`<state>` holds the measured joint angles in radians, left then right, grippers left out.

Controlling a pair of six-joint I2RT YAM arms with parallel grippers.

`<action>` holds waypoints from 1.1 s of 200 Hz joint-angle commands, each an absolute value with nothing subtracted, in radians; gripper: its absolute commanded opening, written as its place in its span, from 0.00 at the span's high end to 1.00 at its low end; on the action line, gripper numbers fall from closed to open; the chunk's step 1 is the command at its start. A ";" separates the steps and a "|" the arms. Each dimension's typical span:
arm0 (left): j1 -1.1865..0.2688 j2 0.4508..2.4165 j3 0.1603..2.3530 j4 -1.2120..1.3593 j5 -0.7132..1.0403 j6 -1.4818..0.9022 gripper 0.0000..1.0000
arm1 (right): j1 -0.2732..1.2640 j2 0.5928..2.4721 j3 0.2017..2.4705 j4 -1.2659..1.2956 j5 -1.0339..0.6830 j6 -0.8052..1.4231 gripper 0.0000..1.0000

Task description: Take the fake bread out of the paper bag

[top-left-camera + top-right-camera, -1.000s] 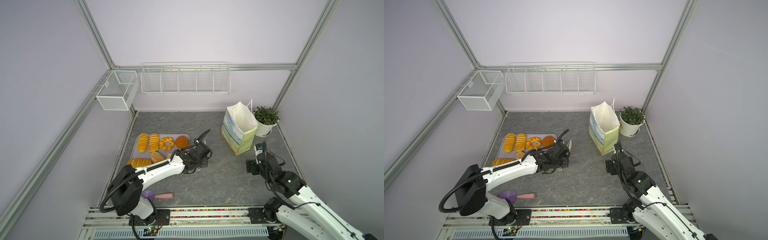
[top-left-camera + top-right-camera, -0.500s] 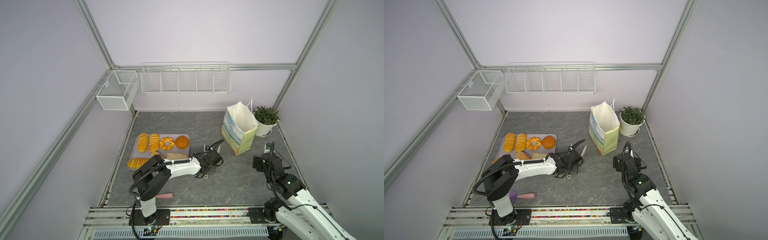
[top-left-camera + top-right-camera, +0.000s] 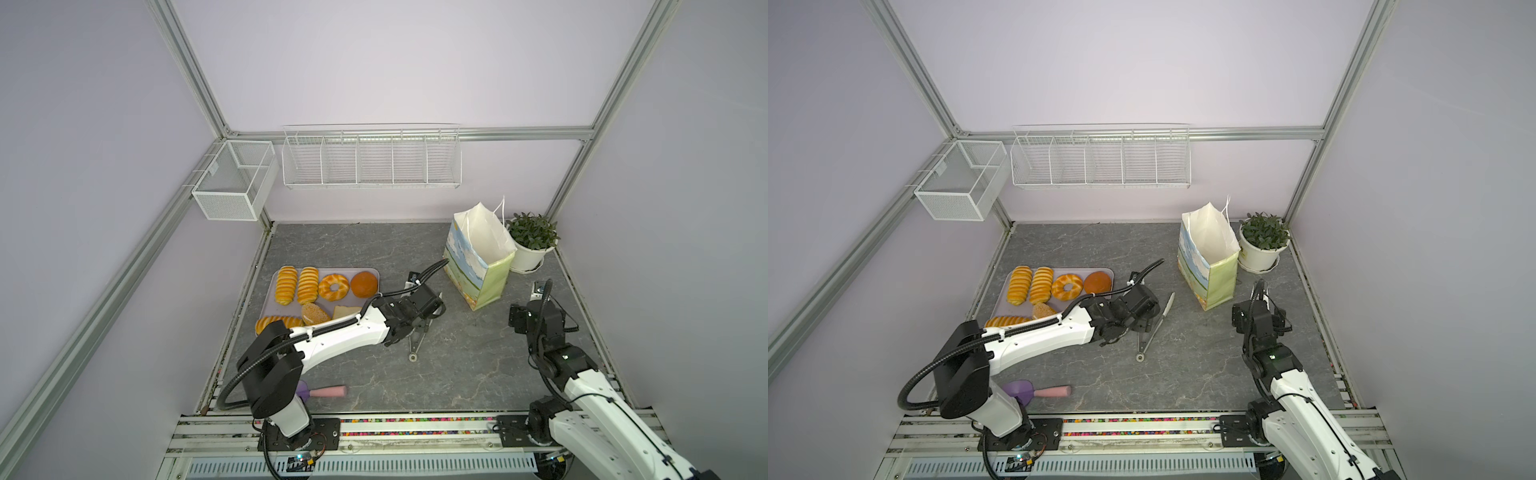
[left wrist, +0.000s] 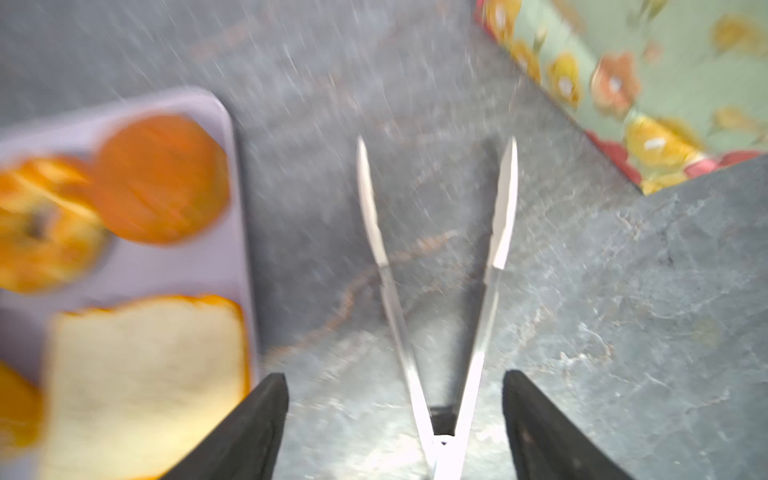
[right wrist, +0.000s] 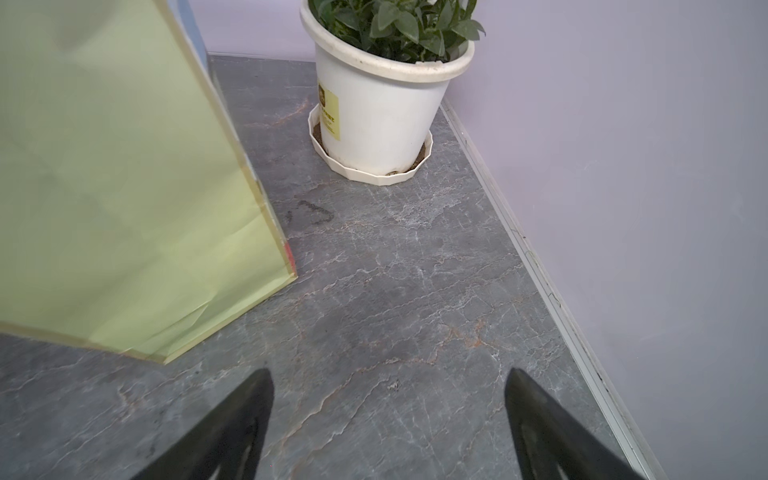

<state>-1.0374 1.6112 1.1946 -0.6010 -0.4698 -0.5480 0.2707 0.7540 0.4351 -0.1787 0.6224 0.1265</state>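
Left wrist view: looks down between the left pincer (image 4: 394, 374), spread wide and clasping nothing, onto metal tongs (image 4: 503, 208) lying splayed on the grey desk (image 4: 623, 332) between the black fingers (image 4: 249, 436) without touching them. Both top views: place the fake bread (image 3: 333, 286) out on a lilac tray (image 4: 178, 270) at the desk's left, well apart from the paper bag (image 3: 473, 266) standing upright at far right just beside a potted plant (image 3: 532, 232). Right wrist view: catches the right pincer (image 5: 388, 370) likewise gaping, empty, poised above the desk near the bag's green side.
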 commanded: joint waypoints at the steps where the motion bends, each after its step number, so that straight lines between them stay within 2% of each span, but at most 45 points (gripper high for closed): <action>1: -0.972 1.549 1.214 -0.671 -0.607 -0.417 0.16 | 0.188 0.778 0.386 0.007 0.551 0.115 0.11; 24: -0.825 1.437 1.141 -0.616 -0.571 -0.380 0.14 | 0.107 0.835 0.337 0.135 0.475 0.138 0.11; 54: -0.610 1.206 0.940 -0.418 -0.540 -0.350 0.12 | 0.089 0.942 0.320 0.265 0.459 0.105 0.11; 68: -0.487 1.110 0.833 -0.347 -0.554 -0.398 0.11 | 0.087 0.987 0.293 0.386 0.420 0.090 0.11; 99: -0.229 0.975 0.648 -0.208 -0.451 -0.390 0.07 | 0.058 1.171 0.272 0.659 0.318 0.038 0.11; 129: -0.127 0.961 0.552 -0.108 -0.511 -0.342 0.02 | 0.043 1.309 0.303 0.813 0.249 -0.020 0.11; 159: -0.083 0.999 0.502 -0.004 -0.552 -0.279 0.01 | 0.023 1.446 0.278 1.005 0.232 -0.009 0.11; 183: -0.070 1.029 0.412 0.214 -0.561 -0.164 0.01 | 0.023 1.557 0.246 1.182 0.185 -0.035 0.11; 220: -0.038 1.107 0.279 0.588 -0.471 -0.135 0.01 | 0.023 1.547 0.364 0.936 0.257 -0.005 0.11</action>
<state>-0.0517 1.0550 0.3363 0.2619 -0.5186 -0.1993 0.0277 1.5394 0.2794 0.9878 0.2214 -0.0078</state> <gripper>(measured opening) 0.990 0.887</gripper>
